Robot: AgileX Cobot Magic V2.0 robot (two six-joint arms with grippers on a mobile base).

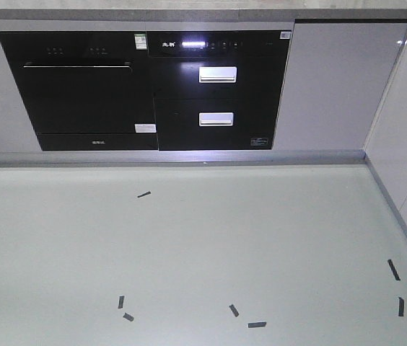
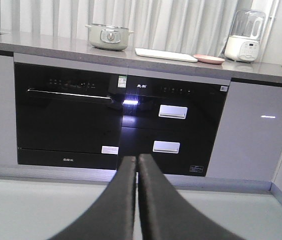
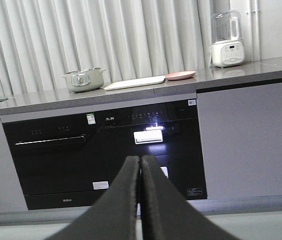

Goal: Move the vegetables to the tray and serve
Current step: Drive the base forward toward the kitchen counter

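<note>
One cream tray (image 2: 166,54) lies flat on the grey bench (image 2: 56,46) between one green pot (image 2: 109,36) and one pink plate (image 2: 209,59), one white blender (image 2: 244,35) further right. The left gripper (image 2: 136,159) and right gripper (image 3: 140,159) are each clenched on nothing. Only the front view shows the pale floor's seven black tape marks (image 1: 257,324).

White rectangular tray (image 2: 166,54) lies flat on the grey counter (image 2: 51,44).
</note>
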